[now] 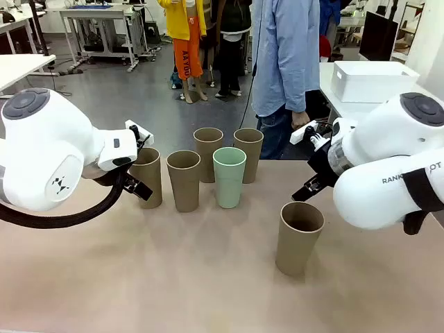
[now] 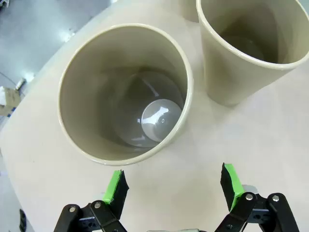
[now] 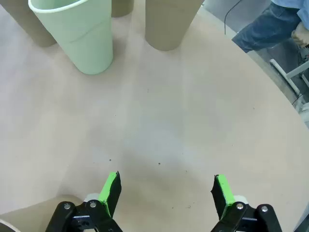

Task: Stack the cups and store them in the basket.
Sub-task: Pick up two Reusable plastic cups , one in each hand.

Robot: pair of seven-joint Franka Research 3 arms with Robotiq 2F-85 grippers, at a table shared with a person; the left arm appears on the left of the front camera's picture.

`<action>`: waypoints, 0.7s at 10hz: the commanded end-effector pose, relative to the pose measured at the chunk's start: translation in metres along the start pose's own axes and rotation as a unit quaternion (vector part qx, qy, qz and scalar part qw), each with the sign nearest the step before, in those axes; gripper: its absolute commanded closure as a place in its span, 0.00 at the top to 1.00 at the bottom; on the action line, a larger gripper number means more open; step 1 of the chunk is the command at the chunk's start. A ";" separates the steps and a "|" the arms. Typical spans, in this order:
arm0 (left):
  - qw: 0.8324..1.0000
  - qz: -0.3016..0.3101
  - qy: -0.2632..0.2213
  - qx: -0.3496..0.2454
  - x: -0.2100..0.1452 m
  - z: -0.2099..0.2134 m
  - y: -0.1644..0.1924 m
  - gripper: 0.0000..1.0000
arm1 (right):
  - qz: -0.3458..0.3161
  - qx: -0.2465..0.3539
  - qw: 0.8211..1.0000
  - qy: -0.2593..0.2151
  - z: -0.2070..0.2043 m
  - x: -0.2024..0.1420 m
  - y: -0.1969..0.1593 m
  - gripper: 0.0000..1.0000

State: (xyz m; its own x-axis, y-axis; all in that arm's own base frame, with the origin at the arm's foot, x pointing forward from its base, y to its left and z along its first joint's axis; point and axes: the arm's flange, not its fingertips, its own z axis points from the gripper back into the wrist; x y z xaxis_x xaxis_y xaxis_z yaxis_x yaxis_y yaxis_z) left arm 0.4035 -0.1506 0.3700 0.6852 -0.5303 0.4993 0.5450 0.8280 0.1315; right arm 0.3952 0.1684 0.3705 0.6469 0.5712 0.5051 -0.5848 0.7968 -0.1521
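Observation:
Six cups stand on the tan table. In a cluster are a brown cup [image 1: 148,177], a brown cup [image 1: 184,179], a brown cup [image 1: 208,152], the mint cup [image 1: 229,176] and a brown cup [image 1: 248,154]. Another brown cup [image 1: 299,236] stands alone nearer the front right. My left gripper [image 1: 142,161] is open beside the leftmost cup. In the left wrist view that cup [image 2: 125,92] is just ahead of the open gripper [image 2: 174,182], not between its fingers. My right gripper [image 1: 309,161] hovers open above and behind the lone cup; the right wrist view has it open [image 3: 166,186] over bare table. The white basket [image 1: 373,80] sits on a separate table at back right.
A person in a blue shirt [image 1: 286,55] stands at the far edge of the table, hand [image 1: 300,119] low by their side. The right wrist view takes in the mint cup [image 3: 82,38] and a brown cup [image 3: 169,24] farther off. Open table lies at the front left.

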 end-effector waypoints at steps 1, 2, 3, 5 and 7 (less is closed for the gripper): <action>1.000 0.000 0.000 0.000 0.000 0.000 0.000 1.00 | 0.000 0.000 1.000 0.000 0.000 0.000 0.000 1.00; 1.000 0.000 0.000 0.000 0.000 0.000 0.000 1.00 | 0.000 0.000 1.000 0.000 0.000 0.000 0.000 1.00; 1.000 0.000 0.000 0.000 0.000 0.000 0.000 1.00 | 0.000 0.000 1.000 0.000 0.000 0.000 0.000 1.00; 1.000 0.000 0.000 0.000 0.000 0.000 0.000 1.00 | 0.000 0.000 1.000 0.000 0.000 0.000 0.000 1.00; 1.000 0.000 0.000 0.000 0.000 0.000 0.000 1.00 | 0.000 0.000 1.000 0.000 0.000 0.000 0.000 1.00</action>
State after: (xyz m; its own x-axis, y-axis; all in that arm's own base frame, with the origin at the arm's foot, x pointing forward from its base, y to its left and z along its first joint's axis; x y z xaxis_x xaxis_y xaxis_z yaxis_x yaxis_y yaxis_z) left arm 0.4035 -0.1506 0.3700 0.6852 -0.5303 0.4993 0.5450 0.8281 0.1315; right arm 0.3952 0.1685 0.3705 0.6464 0.5720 0.5049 -0.5853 0.7963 -0.1528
